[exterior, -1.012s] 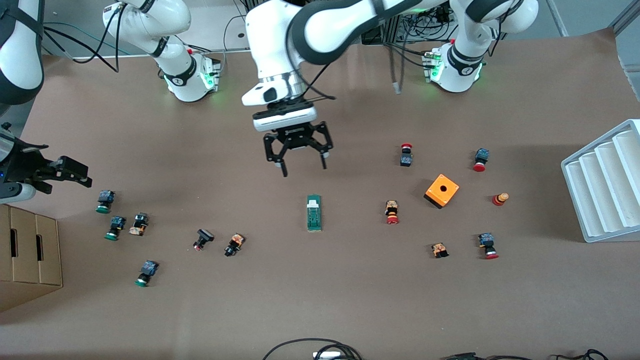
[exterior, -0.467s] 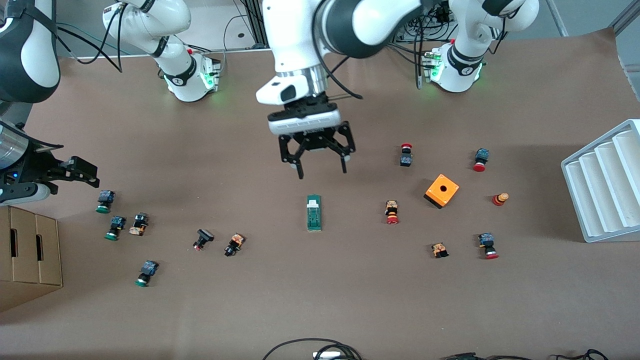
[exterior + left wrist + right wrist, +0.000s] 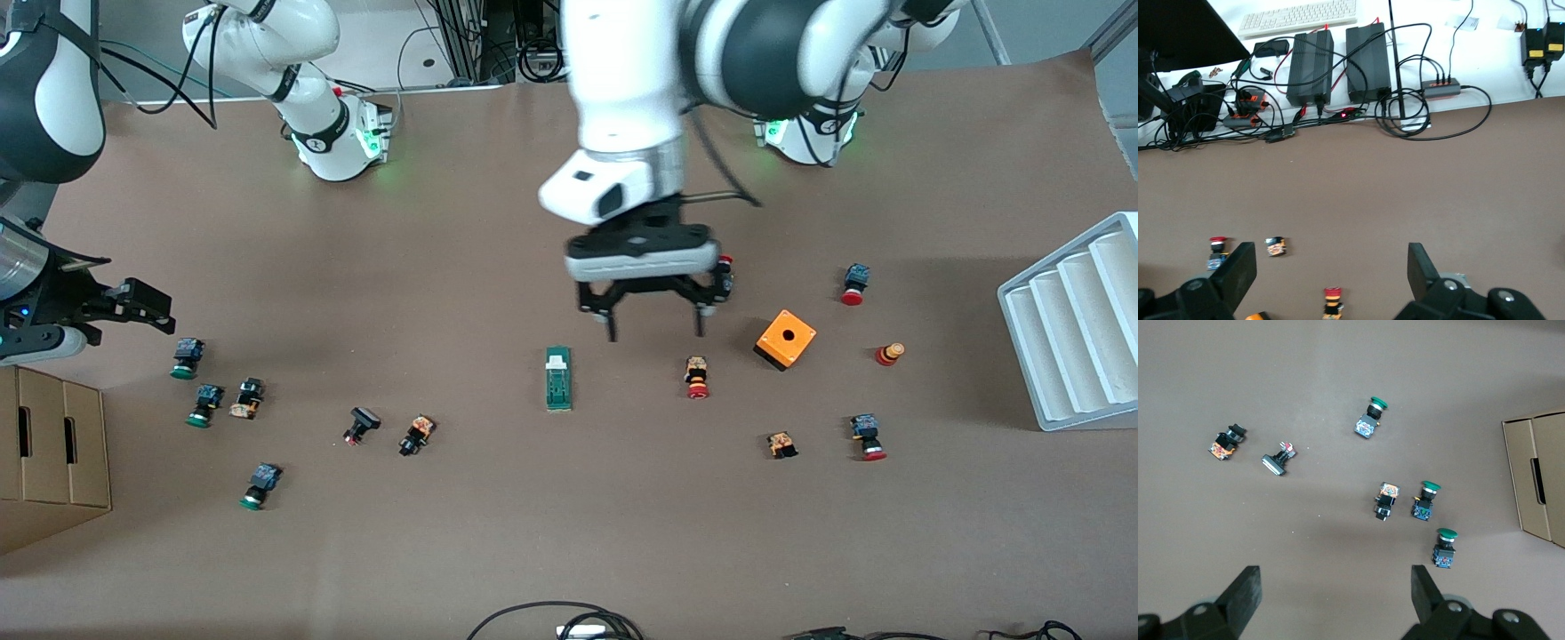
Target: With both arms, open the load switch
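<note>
The load switch (image 3: pixel 558 379) lies flat on the table (image 3: pixel 569 533), and everything else is placed from it. It is judged light, stiff and smooth-sided, so it is best taken across its long green sides by one gripper while the white end piece is worked by the other. The left gripper (image 3: pixel 654 332) hangs spread wide and empty over the table just beside it, toward the left arm's end. The right gripper (image 3: pixel 151 313), also spread and empty, waits well apart at the right arm's end. One switch, one orange cube (image 3: pixel 786 340) and twelve small buttons are counted.
</note>
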Controlling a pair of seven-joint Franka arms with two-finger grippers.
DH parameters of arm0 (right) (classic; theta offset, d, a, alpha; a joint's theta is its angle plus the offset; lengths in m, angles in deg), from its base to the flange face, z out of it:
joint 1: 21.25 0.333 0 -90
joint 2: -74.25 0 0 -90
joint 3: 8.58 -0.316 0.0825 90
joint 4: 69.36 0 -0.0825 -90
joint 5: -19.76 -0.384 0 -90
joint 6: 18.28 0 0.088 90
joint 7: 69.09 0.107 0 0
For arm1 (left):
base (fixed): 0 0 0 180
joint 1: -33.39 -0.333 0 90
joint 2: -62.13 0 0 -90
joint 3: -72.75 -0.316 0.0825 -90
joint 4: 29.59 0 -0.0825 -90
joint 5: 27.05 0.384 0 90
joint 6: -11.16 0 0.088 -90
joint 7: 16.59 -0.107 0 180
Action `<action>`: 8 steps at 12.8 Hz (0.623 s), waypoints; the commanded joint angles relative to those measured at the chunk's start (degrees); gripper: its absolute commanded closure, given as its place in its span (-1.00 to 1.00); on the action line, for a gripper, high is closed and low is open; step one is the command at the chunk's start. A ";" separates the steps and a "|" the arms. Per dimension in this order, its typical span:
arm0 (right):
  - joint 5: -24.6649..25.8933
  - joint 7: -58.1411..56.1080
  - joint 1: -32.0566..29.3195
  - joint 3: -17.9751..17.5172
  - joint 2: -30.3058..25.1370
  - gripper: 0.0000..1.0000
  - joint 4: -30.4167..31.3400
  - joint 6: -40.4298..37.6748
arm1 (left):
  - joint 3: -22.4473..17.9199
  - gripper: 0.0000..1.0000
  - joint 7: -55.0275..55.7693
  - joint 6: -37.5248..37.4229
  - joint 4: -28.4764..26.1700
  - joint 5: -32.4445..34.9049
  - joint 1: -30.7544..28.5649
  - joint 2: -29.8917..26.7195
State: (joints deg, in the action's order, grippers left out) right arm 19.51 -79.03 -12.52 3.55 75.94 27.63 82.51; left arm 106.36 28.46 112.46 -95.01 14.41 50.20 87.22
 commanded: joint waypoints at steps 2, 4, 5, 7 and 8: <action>0.96 1.15 0.06 0.00 0.59 -1.00 -1.19 -0.15 | 0.14 -1.00 -13.29 -4.69 -0.76 -4.10 -6.25 -2.85; 0.96 1.15 0.14 0.00 0.59 -1.00 -1.19 -0.15 | 0.40 -1.00 -18.40 -6.80 -0.76 -5.41 -10.63 -2.94; 0.96 1.15 0.14 0.00 0.59 -1.00 -1.19 0.02 | 0.23 -1.00 -20.86 -7.51 -0.67 -7.51 -12.39 -2.94; 0.96 1.06 0.14 0.00 0.59 -1.00 -1.19 0.20 | 0.31 -1.00 -22.64 -10.84 -0.15 -10.15 -17.05 -2.94; 0.96 1.15 0.23 0.00 0.59 -1.00 -1.28 0.29 | 0.23 -1.00 -22.64 -11.90 0.38 -12.17 -19.68 -2.94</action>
State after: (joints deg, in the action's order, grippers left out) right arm 19.51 -78.55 -12.50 3.53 75.94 27.61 82.52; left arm 106.13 7.70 103.02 -94.98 5.75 34.78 85.23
